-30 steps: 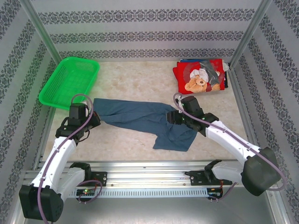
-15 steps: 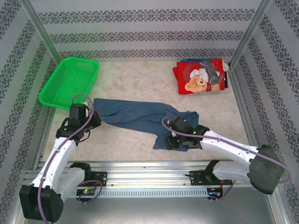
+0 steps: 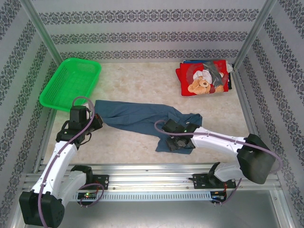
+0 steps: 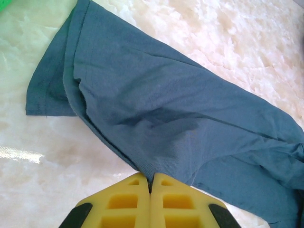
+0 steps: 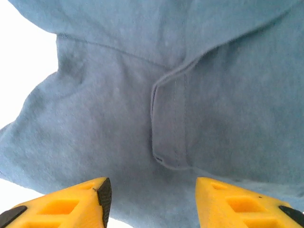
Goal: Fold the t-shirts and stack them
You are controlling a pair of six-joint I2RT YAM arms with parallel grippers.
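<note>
1. Slate-blue tee (image 3: 137, 118) lies unfolded and rumpled across the middle of the surface (image 3: 142, 80). It runs from just beside the near corner of the green mesh basket (image 3: 71, 83) down toward the right near side.
2. Left fingers (image 4: 142, 190) are pressed together with a pinch of the tee's edge between them. In the left wrist view the cloth fans away from that pinch, with one sleeve flat on the surface at upper left.
3. Right fingers (image 5: 90, 199) stand moderately apart over the tee's right, bunched end and hold nothing. Cloth shows in the gap, and a stitched hem fold lies just ahead of it. Whether the tips touch the cloth cannot be told.
4. Red teddy-bear shirt (image 3: 202, 78) sits folded at the far right corner of the surface, print up, with a dark blue edge showing along its far side. It is well apart from the slate-blue tee.
5. The basket is at the far left, tilted against the wall.
</note>
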